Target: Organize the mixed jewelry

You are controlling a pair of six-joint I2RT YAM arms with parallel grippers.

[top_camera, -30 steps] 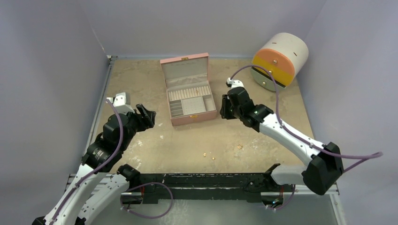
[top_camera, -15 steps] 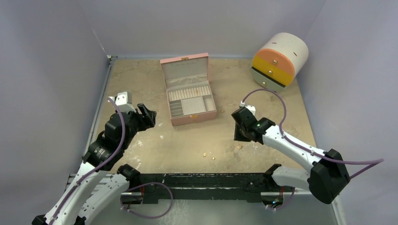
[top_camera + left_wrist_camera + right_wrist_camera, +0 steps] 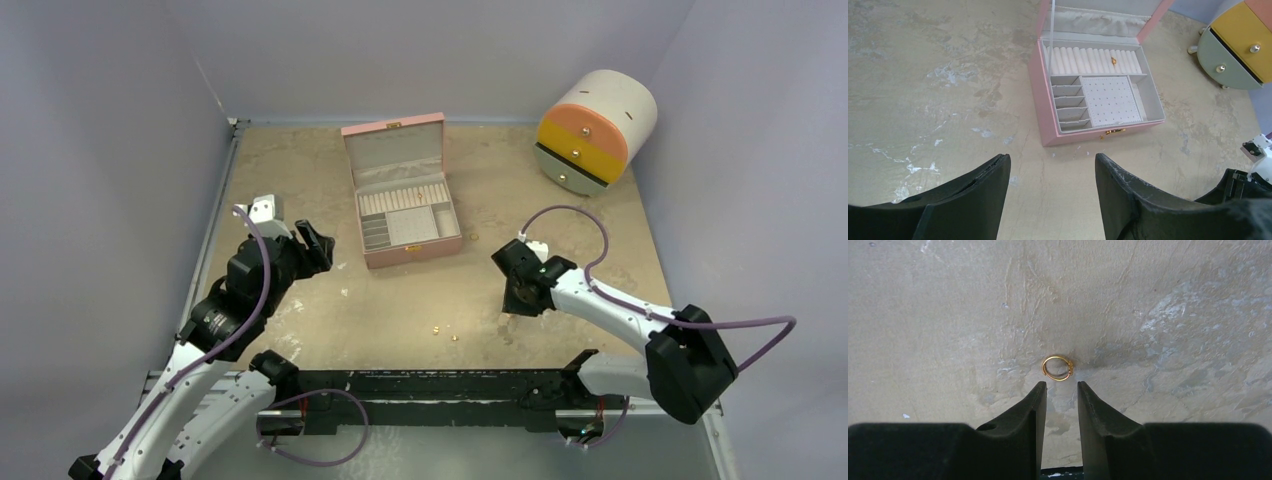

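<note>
Hovering by a loose gold ring [image 3: 1057, 368] on the worktop [image 3: 948, 300], the right jaws are narrow, the left jaws wide, both empty; one gold piece [image 3: 1113, 60] sits in the pink box [image 3: 1073, 138], two more pieces [image 3: 437, 328] lie outside.

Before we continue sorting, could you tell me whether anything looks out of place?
Yes: a thin gold ring lies loose on the scuffed beige table just ahead of the right gripper, and two tiny gold pieces lie nearer the arms, outside the open pink box.
</note>
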